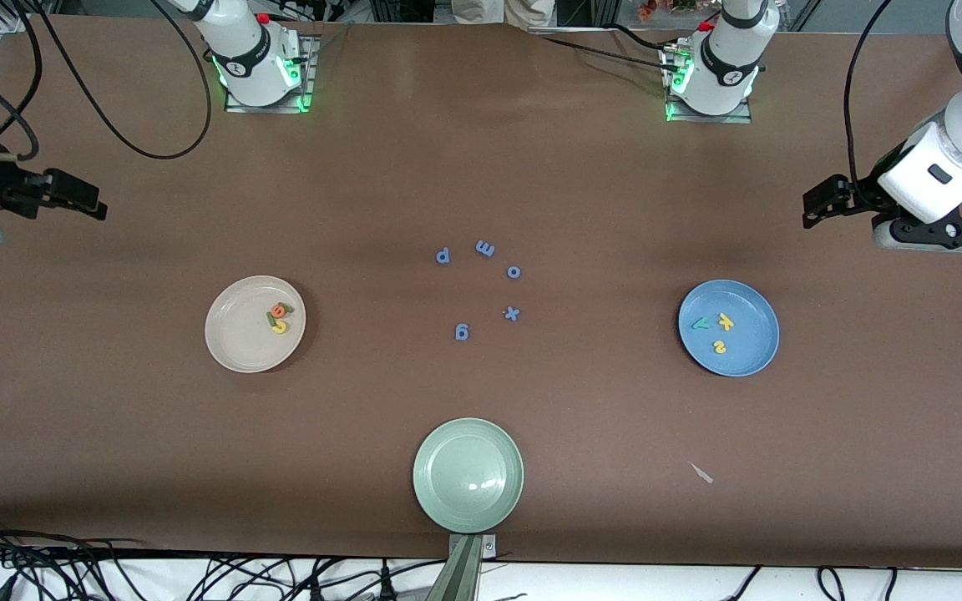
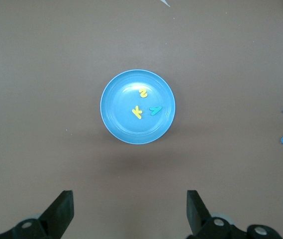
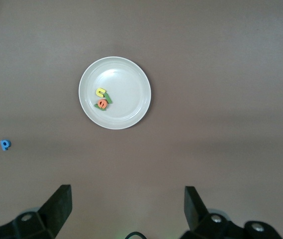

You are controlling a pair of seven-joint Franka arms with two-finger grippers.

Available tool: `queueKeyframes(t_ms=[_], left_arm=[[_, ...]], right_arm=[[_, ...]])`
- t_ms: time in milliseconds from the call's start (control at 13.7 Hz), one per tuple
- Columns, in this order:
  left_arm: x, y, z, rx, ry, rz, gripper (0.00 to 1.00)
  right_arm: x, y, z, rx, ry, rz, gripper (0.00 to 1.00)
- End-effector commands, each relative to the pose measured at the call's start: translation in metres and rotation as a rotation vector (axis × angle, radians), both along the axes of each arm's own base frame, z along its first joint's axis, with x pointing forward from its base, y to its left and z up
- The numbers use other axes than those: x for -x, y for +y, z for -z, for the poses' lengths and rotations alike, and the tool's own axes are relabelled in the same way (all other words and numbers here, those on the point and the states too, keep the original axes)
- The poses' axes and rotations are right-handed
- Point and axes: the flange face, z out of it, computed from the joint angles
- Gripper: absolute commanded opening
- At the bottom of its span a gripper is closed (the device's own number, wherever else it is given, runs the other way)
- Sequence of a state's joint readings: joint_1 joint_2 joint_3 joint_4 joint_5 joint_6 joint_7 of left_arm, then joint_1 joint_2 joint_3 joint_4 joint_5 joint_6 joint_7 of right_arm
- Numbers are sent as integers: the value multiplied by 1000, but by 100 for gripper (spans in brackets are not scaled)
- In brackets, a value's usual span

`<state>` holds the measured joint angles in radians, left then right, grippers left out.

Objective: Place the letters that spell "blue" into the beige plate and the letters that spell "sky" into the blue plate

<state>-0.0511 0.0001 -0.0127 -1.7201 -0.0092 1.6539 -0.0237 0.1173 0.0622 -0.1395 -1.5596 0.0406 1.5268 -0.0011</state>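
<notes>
Wrist views show both empty claws (image 2: 128,211) (image 3: 126,209) spread wide.

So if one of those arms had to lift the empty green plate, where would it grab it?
Probably at the rim. The green plate is round, shallow and lies flat, too wide to span, so one finger would go inside the raised edge and one outside, coming straight down from above. Its edge toward the blue letters looks easiest to reach.
</notes>
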Motion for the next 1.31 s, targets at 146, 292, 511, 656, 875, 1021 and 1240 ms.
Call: queueKeyframes(t_ms=[146,292,511,656,875,1021,1240], left_arm=[[-3,0,-5,18,7,18,100],[-3,1,-5,17,6,18,100],[-3,-1,-5,18,5,19,100],[-3,0,-5,18,7,19,100],[-3,0,-5,18,7,18,100],[-3,0,-5,17,5,19,100],[-3,0,-5,18,7,19,100]], right_arm=[[9,-6,-2,17,1,-13,100],[7,-5,-4,21,-5,-13,100],[3,-1,-8,24,-16,-24,100],[2,8,-11,42,-22,-43,100],[-1,16,-11,46,-41,-52,100],[-3,15,-8,39,-41,-55,100],[-2,14,-5,37,-30,-53,100]])
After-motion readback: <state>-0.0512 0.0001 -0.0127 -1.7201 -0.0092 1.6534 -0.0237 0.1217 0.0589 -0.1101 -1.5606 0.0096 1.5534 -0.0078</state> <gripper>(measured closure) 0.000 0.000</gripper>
